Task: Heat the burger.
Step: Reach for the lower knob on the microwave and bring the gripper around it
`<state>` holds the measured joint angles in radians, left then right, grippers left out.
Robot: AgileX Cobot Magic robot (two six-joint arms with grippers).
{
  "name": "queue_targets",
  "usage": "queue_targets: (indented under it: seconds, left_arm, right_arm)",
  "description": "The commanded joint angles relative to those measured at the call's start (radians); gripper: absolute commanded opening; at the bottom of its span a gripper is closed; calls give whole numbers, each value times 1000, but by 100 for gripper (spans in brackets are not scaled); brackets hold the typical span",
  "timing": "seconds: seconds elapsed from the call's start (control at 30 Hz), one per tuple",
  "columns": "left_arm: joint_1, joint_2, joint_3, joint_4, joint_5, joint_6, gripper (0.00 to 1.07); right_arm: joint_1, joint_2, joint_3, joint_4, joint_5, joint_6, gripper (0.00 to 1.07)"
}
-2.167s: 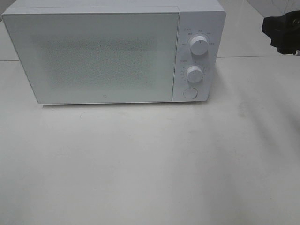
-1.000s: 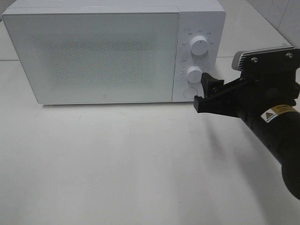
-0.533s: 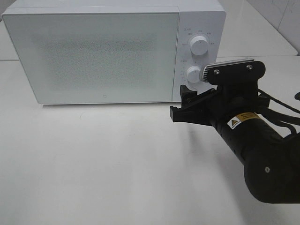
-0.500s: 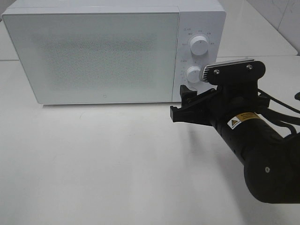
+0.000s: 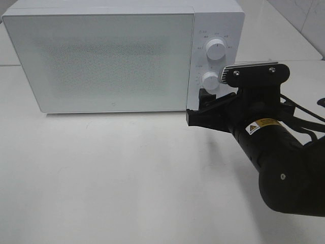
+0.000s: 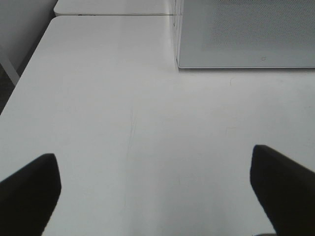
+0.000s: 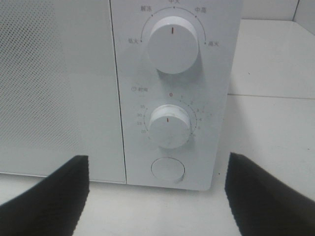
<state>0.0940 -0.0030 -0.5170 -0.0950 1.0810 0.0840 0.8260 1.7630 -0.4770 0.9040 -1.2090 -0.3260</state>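
The burger is out of view in every frame. The white microwave (image 5: 101, 61) stands at the back of the table with its door shut, and its frosted window shows nothing inside. My right gripper (image 5: 198, 107) is open and held close in front of the control panel, low down by the panel's bottom corner. In the right wrist view the right gripper (image 7: 156, 169) frames the round button (image 7: 168, 169), with the timer knob (image 7: 170, 125) and the power knob (image 7: 172, 45) above it. My left gripper (image 6: 153, 162) is open over bare table, off the microwave's (image 6: 246, 34) left front corner.
The white tabletop (image 5: 127, 178) stretches in front of the microwave. The table's left edge (image 6: 19, 83) shows in the left wrist view, with a second table behind. The thick black right arm (image 5: 284, 173) fills the right of the exterior view.
The right arm has come in from the right and its gripper has closed in on the microwave's control panel, shifting slightly up and toward it in the last half second.
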Motion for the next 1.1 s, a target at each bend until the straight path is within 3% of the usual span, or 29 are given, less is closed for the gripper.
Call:
queue_targets:
  seconds: [0.03, 0.23, 0.63, 1.1]
  left_arm:
    - [2, -11, 0, -3, -11, -1, 98]
    - [2, -11, 0, -3, -11, -1, 98]
    - [2, -11, 0, -3, -11, -1, 98]
    - [2, -11, 0, -3, -11, -1, 98]
  right_arm:
    - [0, 21, -29, 5, -191, -24, 76]
    - [-1, 91, -89, 19, -193, -30, 76]
    - [-106, 192, -220, 18, -193, -29, 76]
    - [-162, 278, -332, -4, -192, -20, 76]
